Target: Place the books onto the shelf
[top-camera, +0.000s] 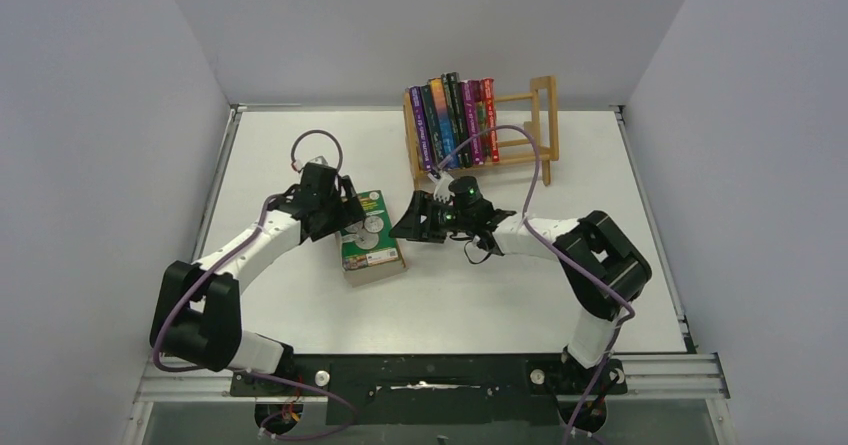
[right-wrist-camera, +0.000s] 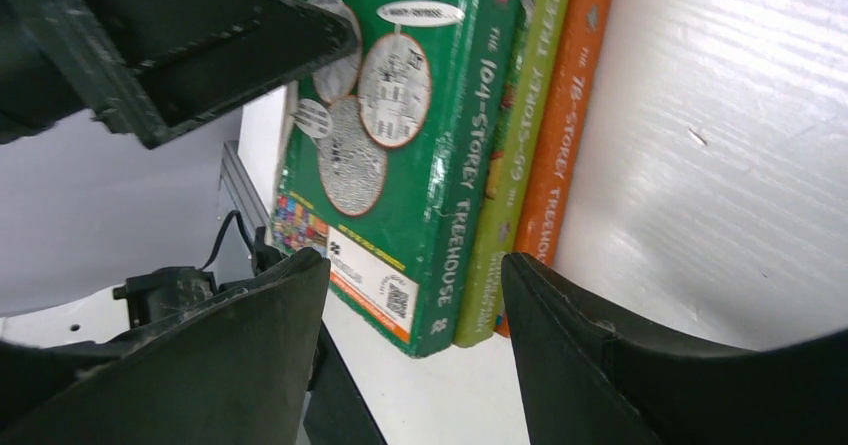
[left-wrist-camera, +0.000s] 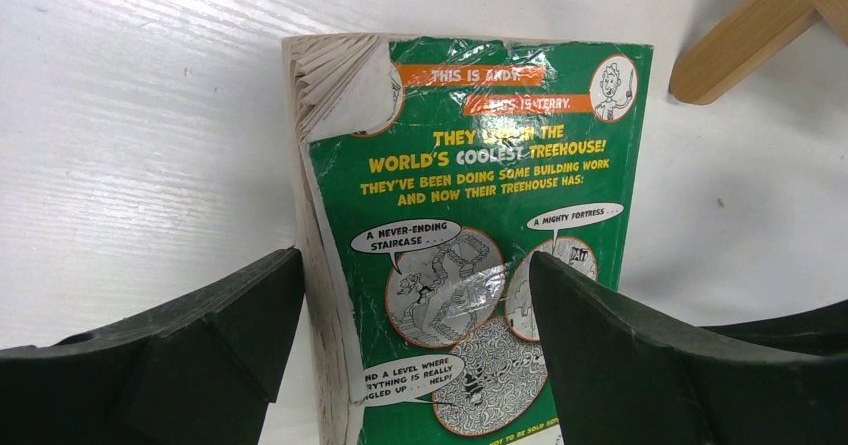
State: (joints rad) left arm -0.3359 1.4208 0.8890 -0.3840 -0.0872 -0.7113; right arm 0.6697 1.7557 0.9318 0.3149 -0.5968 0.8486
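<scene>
Several books (top-camera: pixel 450 115) stand upright in the left part of the light-wood shelf (top-camera: pixel 540 115) at the back. A stack of three books (top-camera: pixel 370 237) lies flat on the table: a green one (right-wrist-camera: pixel 400 135) on top, a lime one (right-wrist-camera: pixel 520 135) under it and an orange one (right-wrist-camera: pixel 570 115) at the bottom. My left gripper (top-camera: pixel 345 215) is open just over the stack's far left end. Its fingers (left-wrist-camera: pixel 230 335) straddle the green cover (left-wrist-camera: pixel 470 225) without gripping it. My right gripper (top-camera: pixel 415 220) is open beside the stack's right side, facing the spines, with nothing between its fingers (right-wrist-camera: pixel 600 365).
The shelf's right part holds no books, and one wooden foot (left-wrist-camera: pixel 760 35) shows beyond the stack. Grey walls enclose the white table (top-camera: pixel 300 145) on three sides. A purple cable (top-camera: pixel 520 135) from the right arm loops in front of the shelved books.
</scene>
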